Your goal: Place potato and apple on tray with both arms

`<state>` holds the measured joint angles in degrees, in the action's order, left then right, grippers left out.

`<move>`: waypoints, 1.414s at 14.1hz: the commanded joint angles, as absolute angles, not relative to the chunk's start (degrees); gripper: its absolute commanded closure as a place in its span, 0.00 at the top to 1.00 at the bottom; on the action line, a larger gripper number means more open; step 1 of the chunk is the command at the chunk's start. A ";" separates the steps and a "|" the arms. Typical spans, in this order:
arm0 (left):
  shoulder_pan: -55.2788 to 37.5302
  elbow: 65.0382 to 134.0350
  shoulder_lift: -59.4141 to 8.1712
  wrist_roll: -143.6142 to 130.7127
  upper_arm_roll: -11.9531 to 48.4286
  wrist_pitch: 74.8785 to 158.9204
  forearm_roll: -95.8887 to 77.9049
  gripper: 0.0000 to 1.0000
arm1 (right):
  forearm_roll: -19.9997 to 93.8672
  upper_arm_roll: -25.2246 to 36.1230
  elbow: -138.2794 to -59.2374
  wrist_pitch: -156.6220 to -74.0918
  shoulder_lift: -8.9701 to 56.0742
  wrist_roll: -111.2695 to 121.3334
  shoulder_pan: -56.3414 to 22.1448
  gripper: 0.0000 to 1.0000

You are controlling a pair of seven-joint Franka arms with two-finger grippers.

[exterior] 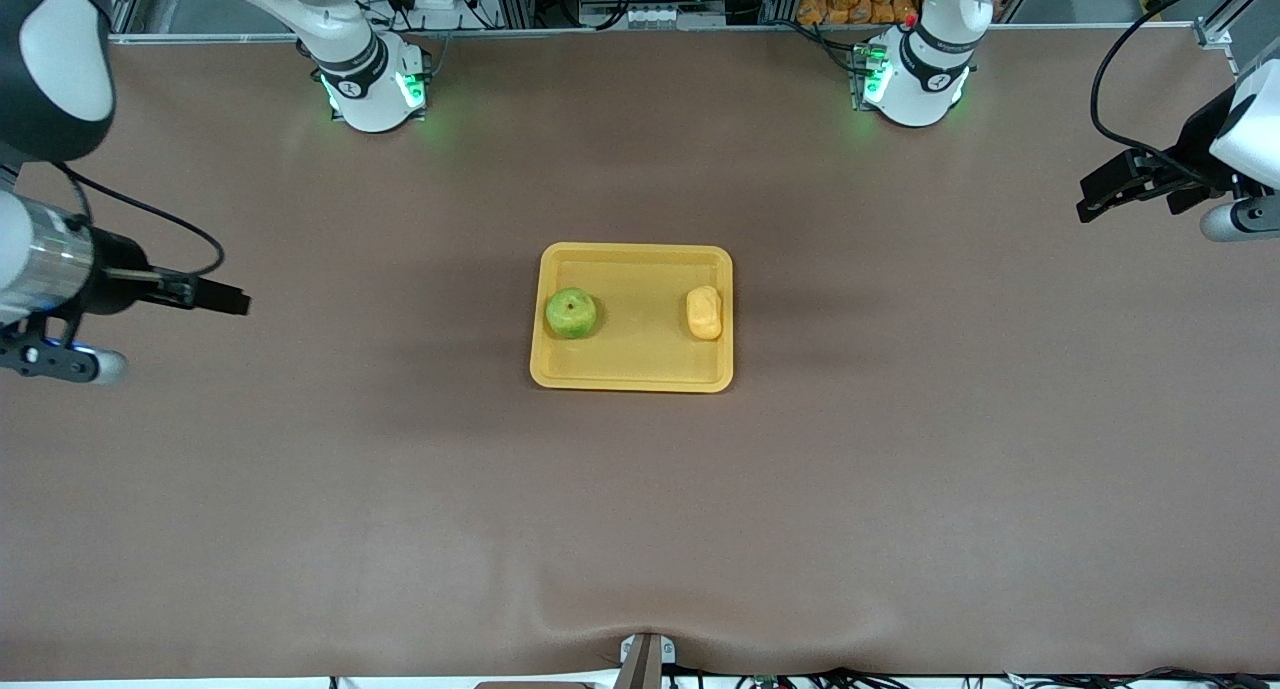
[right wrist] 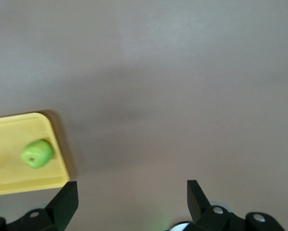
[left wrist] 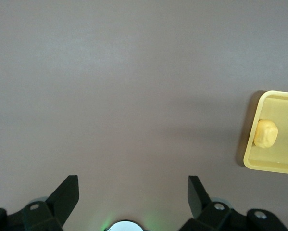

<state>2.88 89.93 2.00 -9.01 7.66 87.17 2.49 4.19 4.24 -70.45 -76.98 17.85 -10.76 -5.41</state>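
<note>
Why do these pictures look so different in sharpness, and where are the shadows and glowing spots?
Front view: crisp, evenly lit; green lights glow at both arm bases, soft shadows lie on the table beside the tray. Left wrist view: fairly sharp, the potato pale, a dark shadow along the tray's edge. Right wrist view: softer, the apple slightly blurred.

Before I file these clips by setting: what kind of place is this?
Most likely a robotics lab bench, not a kitchen. Two arms on green-lit bases stand at a wide brown table, cables and metal framing run along its edge, and the only props are a tray holding an apple and a potato.
</note>
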 commanded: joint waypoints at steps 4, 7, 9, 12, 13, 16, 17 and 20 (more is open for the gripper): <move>2.64 89.21 1.23 -7.82 7.82 86.75 2.02 1.00 | 2.37 3.16 -76.29 -77.43 10.20 0.16 -0.27 1.00; 2.64 89.74 1.49 -7.82 7.82 86.75 2.02 1.00 | 2.29 3.08 -77.69 -77.69 6.43 2.63 -0.17 1.00; 2.64 90.00 1.67 -7.82 7.82 86.75 2.02 1.00 | 2.02 3.08 -79.88 -78.57 3.79 3.07 -0.26 1.00; 2.90 89.30 1.41 -7.74 7.73 86.75 1.93 1.00 | 1.32 3.08 -82.96 -82.25 0.97 7.90 0.00 1.00; 2.81 89.30 1.41 -7.82 7.73 86.75 1.93 1.00 | 1.32 3.08 -82.97 -82.70 0.79 8.08 0.00 1.00; 2.81 89.65 1.49 -7.82 7.73 86.75 1.85 1.00 | -1.74 2.99 -82.88 -82.44 0.97 8.70 -0.17 1.00; 2.90 89.47 1.41 -7.74 7.73 86.75 1.93 1.00 | -2.19 2.90 -82.79 -82.70 0.88 8.61 -0.26 1.00; 2.90 88.77 1.49 -8.26 7.65 86.75 1.85 1.00 | -1.41 3.16 -83.23 -82.62 0.70 8.61 1.05 1.00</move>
<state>2.81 89.92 1.38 -8.84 7.87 87.17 2.49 -0.80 3.90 -81.07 -81.82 2.45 7.82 -0.63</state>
